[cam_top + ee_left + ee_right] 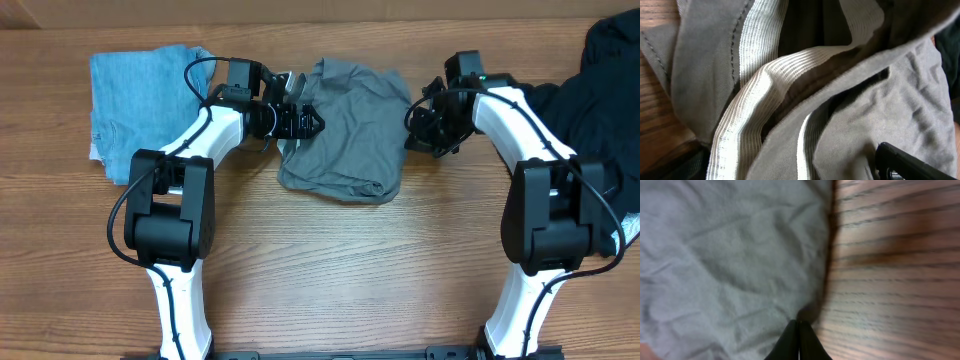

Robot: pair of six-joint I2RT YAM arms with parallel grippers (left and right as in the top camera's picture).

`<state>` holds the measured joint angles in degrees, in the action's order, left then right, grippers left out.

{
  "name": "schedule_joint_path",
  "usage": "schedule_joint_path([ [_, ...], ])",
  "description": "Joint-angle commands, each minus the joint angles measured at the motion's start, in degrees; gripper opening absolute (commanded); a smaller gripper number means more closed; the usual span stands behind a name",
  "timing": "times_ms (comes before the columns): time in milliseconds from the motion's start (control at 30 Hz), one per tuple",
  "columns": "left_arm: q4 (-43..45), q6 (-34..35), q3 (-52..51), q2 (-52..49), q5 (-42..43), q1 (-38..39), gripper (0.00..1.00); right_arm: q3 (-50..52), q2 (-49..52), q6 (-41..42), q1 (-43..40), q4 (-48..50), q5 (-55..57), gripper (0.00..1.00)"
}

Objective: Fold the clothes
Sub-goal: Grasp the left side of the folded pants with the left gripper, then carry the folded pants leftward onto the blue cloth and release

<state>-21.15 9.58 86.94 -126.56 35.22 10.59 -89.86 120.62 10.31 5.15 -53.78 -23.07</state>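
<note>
A grey garment [345, 135] lies crumpled at the table's middle back. My left gripper [303, 120] is at its left edge. The left wrist view shows the grey cloth [900, 100] and its white ribbed band [755, 115] very close. Both black fingers show, wide apart at the lower left and lower right, so the jaws are open. My right gripper [425, 128] is at the garment's right edge. In the right wrist view its fingers [799, 327] are closed together, pinching the cloth's edge [725, 255], where wrinkles converge.
A folded blue garment [140, 95] lies at the back left. A pile of black clothes [600, 90] sits at the back right, next to my right arm. Bare wooden table [350, 270] lies in front.
</note>
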Motion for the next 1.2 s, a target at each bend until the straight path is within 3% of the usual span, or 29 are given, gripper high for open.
schedule_joint_path([
  [0,-0.8,2.3,-0.5,-2.9,0.9,1.6,1.0,3.1,0.0,1.6,2.5,3.3,0.2,0.04],
  [400,1.4,2.5,-0.5,-3.6,3.4,3.0,1.0,4.6,0.1,3.5,9.1,10.3,0.1,0.04],
  [467,1.3,2.5,-0.5,-3.6,3.4,3.1,0.84,4.6,0.1,4.2,9.1,10.3,0.1,0.04],
  [533,1.6,2.5,-0.5,-3.7,3.4,3.3,0.6,4.6,0.1,4.7,9.1,10.2,0.0,0.04],
  [600,2.3,2.6,-0.5,-4.1,3.9,3.9,0.42,4.6,0.1,4.7,9.2,10.2,0.0,0.04],
  [733,4.4,4.4,-0.5,-6.3,7.1,5.0,0.08,4.6,0.1,4.8,9.2,10.1,-0.2,0.04],
  [767,4.8,4.9,-0.5,-6.5,7.8,5.0,0.04,4.6,0.1,4.7,9.1,9.9,-0.2,0.04],
  [1033,6.1,10.2,2.9,-4.9,11.3,-0.1,0.04,-6.2,-4.0,1.6,4.3,-3.5,-0.1,0.04],
  [1167,5.9,12.6,6.5,0.7,5.9,-2.8,0.04,-9.0,-11.0,1.7,0.6,-4.5,0.1,0.04],
])
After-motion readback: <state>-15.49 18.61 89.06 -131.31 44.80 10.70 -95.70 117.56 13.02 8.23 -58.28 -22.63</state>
